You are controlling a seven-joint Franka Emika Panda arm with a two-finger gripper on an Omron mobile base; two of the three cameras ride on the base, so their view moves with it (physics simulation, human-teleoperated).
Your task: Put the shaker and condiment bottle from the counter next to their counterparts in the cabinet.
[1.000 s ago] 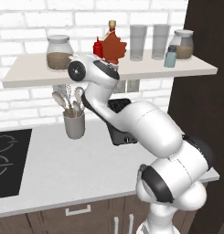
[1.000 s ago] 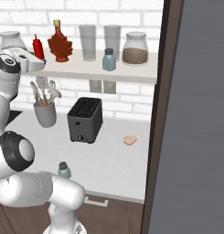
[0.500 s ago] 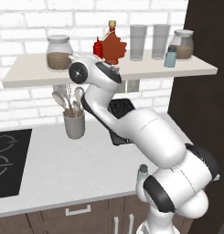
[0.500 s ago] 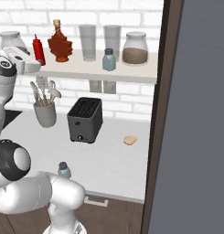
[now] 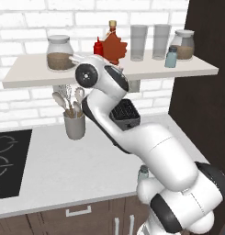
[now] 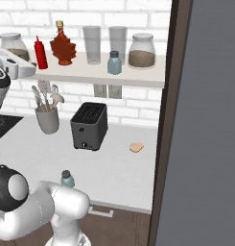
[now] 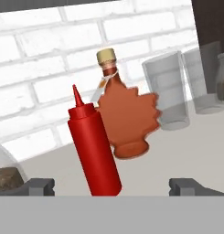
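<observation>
The red condiment bottle (image 7: 94, 145) stands upright on the pale cabinet shelf (image 5: 132, 71), just left of the maple-leaf syrup bottle (image 7: 129, 118). My gripper (image 7: 114, 186) is open, its fingertips (image 7: 38, 185) wide apart on either side of the red bottle's base and not touching it. From the base, the red bottle (image 6: 41, 53) and the syrup bottle (image 6: 63, 45) show at the shelf's left part. One blue-grey shaker (image 6: 114, 63) stands on the shelf beside a jar. The other shaker (image 6: 67, 178) stands on the counter near its front edge, also seen as a shaker (image 5: 143, 173) behind my arm.
Two tall glasses (image 5: 138, 42) and two lidded jars (image 5: 59, 53) share the shelf. On the counter stand a dark toaster (image 6: 90, 126) and a utensil holder (image 5: 74, 125), and a bit of bread (image 6: 136, 147) lies there. A stovetop (image 5: 8, 156) lies left, a dark tall panel (image 6: 205, 120) right.
My arm's elbow has swung lower and nearer the cameras while the hand stays by the shelf. The red bottle stands where it was, and the jaws remain wide.
</observation>
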